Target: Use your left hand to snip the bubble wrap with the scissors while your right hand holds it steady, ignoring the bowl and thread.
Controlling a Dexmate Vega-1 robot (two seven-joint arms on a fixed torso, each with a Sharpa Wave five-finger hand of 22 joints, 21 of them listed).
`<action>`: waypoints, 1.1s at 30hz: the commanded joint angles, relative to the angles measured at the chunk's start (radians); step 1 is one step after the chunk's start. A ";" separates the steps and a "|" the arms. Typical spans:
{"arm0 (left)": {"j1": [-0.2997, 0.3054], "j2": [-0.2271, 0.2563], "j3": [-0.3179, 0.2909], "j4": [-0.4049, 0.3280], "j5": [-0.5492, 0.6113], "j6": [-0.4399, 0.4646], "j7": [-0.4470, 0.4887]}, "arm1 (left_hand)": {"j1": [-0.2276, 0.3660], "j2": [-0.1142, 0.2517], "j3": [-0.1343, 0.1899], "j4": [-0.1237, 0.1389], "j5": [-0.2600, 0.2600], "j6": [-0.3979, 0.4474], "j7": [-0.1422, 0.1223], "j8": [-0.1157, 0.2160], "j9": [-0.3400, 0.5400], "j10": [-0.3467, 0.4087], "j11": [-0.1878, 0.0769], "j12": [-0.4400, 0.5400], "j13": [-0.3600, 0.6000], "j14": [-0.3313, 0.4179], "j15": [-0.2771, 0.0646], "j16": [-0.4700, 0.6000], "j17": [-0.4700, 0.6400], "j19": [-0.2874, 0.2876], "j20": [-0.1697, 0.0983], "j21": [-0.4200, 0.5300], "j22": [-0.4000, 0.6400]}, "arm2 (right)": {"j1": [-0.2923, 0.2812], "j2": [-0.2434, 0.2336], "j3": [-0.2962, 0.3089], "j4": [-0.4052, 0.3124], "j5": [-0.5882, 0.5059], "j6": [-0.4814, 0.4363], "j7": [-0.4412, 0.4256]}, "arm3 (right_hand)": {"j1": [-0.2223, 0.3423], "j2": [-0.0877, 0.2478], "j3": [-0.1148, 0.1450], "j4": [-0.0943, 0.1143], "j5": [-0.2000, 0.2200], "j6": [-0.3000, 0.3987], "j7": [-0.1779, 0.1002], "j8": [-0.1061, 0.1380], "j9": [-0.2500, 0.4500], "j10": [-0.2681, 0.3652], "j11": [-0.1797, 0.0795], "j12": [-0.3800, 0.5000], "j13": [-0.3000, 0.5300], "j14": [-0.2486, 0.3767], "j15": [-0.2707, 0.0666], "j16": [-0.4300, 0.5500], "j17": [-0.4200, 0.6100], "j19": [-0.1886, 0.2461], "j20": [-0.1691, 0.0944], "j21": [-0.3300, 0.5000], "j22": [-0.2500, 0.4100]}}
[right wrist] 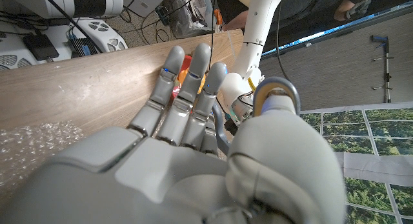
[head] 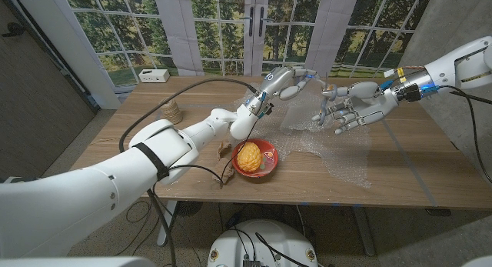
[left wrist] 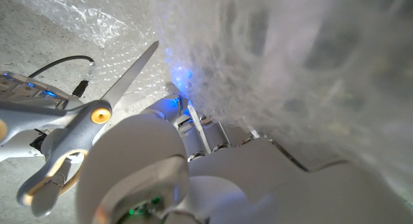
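The clear bubble wrap [head: 346,155] lies on the wooden table [head: 430,175], and its far-left part rises toward both hands. My left hand [head: 280,84] is held above the table's middle and grips the bubble wrap; my right hand holds the grey scissors [left wrist: 97,111] with a yellow pivot. Their blades are parted, right at the raised sheet [left wrist: 290,69]. My right hand [head: 354,107] faces the left hand from the right with its fingers spread. The sheet's lifted edge runs up to my left hand's fingers, where it looks pinched. In the right wrist view a grey handle ring of the scissors [right wrist: 279,95] shows around my right thumb.
A red bowl [head: 270,150] holding a yellow lump sits near the front, under my left forearm. A spool of thread [head: 173,111] stands at the far left of the table. Two small brown pieces [head: 224,150] lie beside the bowl. A white box [head: 154,75] rests on the table's back left corner.
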 commanded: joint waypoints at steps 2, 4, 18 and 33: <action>0.039 0.011 -0.100 -0.038 0.064 -0.057 0.000 | -0.010 0.002 0.008 0.006 0.004 0.002 -0.001 0.000 0.005 -0.001 -0.010 -0.004 0.006 -0.007 -0.024 0.002 0.000 -0.008 -0.101 -0.001 0.003 | 0.021 0.014 -0.018 0.001 -0.003 -0.027 -0.007 | 0.000 0.010 -0.007 0.000 0.004 -0.020 0.021 0.003 0.003 0.010 0.001 -0.002 0.004 0.014 -0.092 0.000 0.005 0.011 -0.001 -0.004 0.003; 0.045 0.014 -0.114 -0.044 0.076 -0.067 0.000 | -0.011 0.002 0.009 0.007 0.004 -0.001 -0.001 -0.001 0.004 0.001 -0.012 -0.006 0.003 -0.006 -0.024 0.004 0.001 -0.009 -0.102 -0.002 0.002 | 0.021 0.014 -0.017 0.000 -0.002 -0.027 -0.009 | -0.001 0.010 -0.008 0.000 0.004 -0.018 0.022 0.004 0.003 0.010 0.001 -0.002 0.004 0.014 -0.092 0.001 0.006 0.012 -0.001 -0.004 0.003; 0.084 0.023 -0.197 -0.085 0.131 -0.120 0.000 | -0.018 0.002 0.010 0.017 0.007 -0.009 -0.002 0.003 0.012 -0.007 -0.014 -0.013 0.006 -0.015 -0.024 0.002 -0.003 -0.015 -0.102 -0.006 0.003 | 0.025 0.018 -0.012 -0.015 0.009 -0.032 -0.033 | -0.002 0.013 -0.010 0.000 0.004 -0.002 0.017 0.008 0.003 0.013 0.000 -0.002 0.003 0.016 -0.092 0.000 0.006 0.014 0.000 -0.007 0.003; 0.091 0.026 -0.209 -0.087 0.136 -0.135 0.000 | -0.021 0.001 0.010 0.020 0.007 -0.014 -0.002 0.005 0.020 -0.008 -0.018 -0.015 0.013 -0.017 -0.024 0.003 -0.005 -0.015 -0.103 -0.007 0.002 | -0.047 -0.006 0.049 -0.032 0.070 0.011 -0.108 | 0.039 0.047 0.010 -0.021 0.008 0.181 -0.042 0.055 0.008 0.054 -0.014 0.009 -0.006 0.059 -0.094 0.028 0.012 0.030 -0.020 -0.007 0.005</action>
